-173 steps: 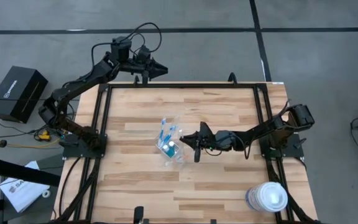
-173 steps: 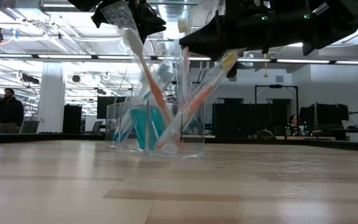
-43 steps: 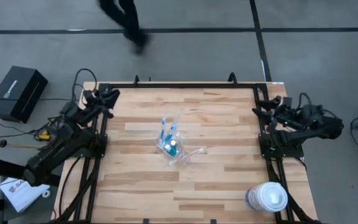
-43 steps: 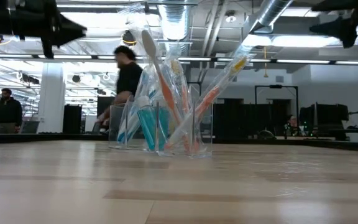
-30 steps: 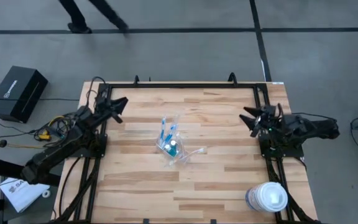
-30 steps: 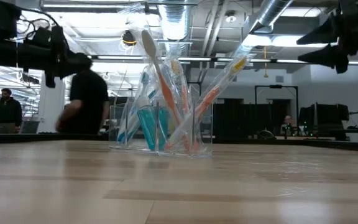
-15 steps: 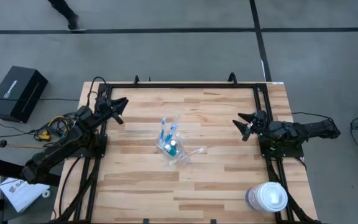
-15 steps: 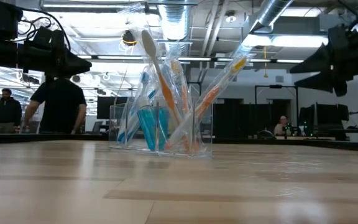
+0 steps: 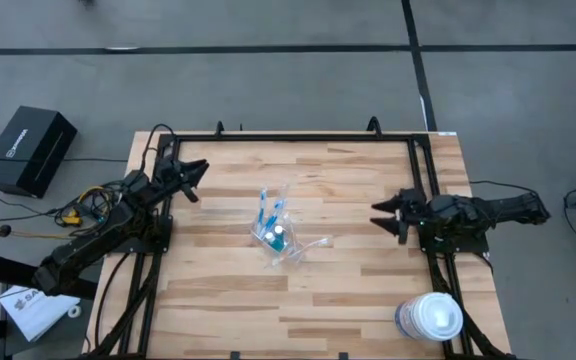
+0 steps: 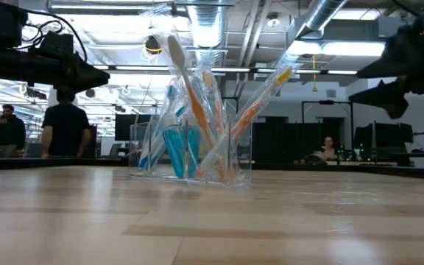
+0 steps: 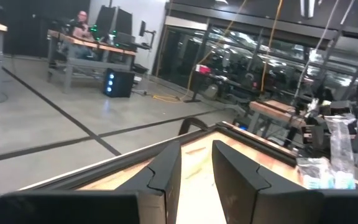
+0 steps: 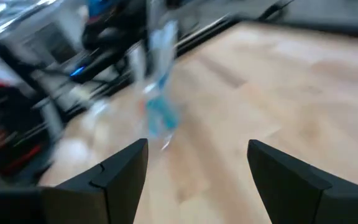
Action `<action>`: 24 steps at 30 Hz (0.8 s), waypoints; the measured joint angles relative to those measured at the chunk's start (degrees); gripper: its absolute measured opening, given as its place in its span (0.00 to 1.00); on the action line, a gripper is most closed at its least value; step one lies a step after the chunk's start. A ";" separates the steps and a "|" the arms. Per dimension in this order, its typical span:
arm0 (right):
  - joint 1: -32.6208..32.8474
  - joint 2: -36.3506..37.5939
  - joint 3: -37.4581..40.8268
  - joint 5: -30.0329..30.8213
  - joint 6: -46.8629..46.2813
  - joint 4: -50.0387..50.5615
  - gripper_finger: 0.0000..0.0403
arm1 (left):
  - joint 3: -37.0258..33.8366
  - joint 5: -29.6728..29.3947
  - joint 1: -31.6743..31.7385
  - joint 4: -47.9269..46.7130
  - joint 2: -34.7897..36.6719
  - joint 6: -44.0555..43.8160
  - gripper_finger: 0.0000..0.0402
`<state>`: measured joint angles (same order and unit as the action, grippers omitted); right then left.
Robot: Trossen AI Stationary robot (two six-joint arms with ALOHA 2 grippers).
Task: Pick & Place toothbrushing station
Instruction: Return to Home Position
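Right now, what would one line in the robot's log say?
left gripper: mostly shut, near left edge | right gripper: open, near right edge | toothbrushes: in organizer, mid-table

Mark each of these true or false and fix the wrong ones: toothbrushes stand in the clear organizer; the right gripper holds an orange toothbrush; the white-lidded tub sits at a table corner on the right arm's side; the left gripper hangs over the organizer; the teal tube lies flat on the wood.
1. Toothbrushes stand in the clear organizer. True.
2. The right gripper holds an orange toothbrush. False: it is open and empty, over the table's right side.
3. The white-lidded tub sits at a table corner on the right arm's side. True.
4. The left gripper hangs over the organizer. False: it is at the table's left edge, well apart from it.
5. The teal tube lies flat on the wood. False: it stands inside the organizer.
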<state>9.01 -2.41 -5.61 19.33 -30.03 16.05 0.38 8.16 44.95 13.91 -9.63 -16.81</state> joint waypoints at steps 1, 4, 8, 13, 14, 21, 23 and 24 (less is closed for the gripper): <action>-0.15 -0.43 0.00 -2.54 -0.04 0.02 0.66 | 0.00 0.40 0.00 0.00 0.00 -0.02 0.21; -0.13 -1.87 0.00 -6.84 -0.01 0.07 0.66 | 0.00 1.14 0.00 0.00 0.00 -0.10 0.21; -0.04 -2.46 0.00 -8.92 0.71 0.07 0.66 | 0.00 1.18 0.00 -0.02 -0.62 -0.13 0.21; -0.04 -2.41 0.00 -9.43 0.88 0.09 0.66 | 0.00 1.16 0.02 -0.07 -3.75 -0.10 0.21; -0.04 -2.41 0.00 -9.44 0.90 0.09 0.66 | 0.00 1.16 0.00 -0.03 -4.34 -0.08 0.21; -0.08 -2.43 0.01 -10.27 3.05 0.13 0.66 | 0.00 1.16 0.00 0.26 -7.83 -0.01 0.21; -0.15 -2.43 0.02 -10.23 3.03 0.13 0.66 | 0.00 1.15 0.01 0.26 -8.53 -0.01 0.21; -0.14 -2.43 0.02 -10.25 3.04 0.13 0.66 | 0.00 1.15 -0.04 0.26 -8.83 0.01 0.21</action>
<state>8.87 -4.84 -5.58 9.07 -26.99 16.19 0.38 9.31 44.91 14.17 -18.46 -16.80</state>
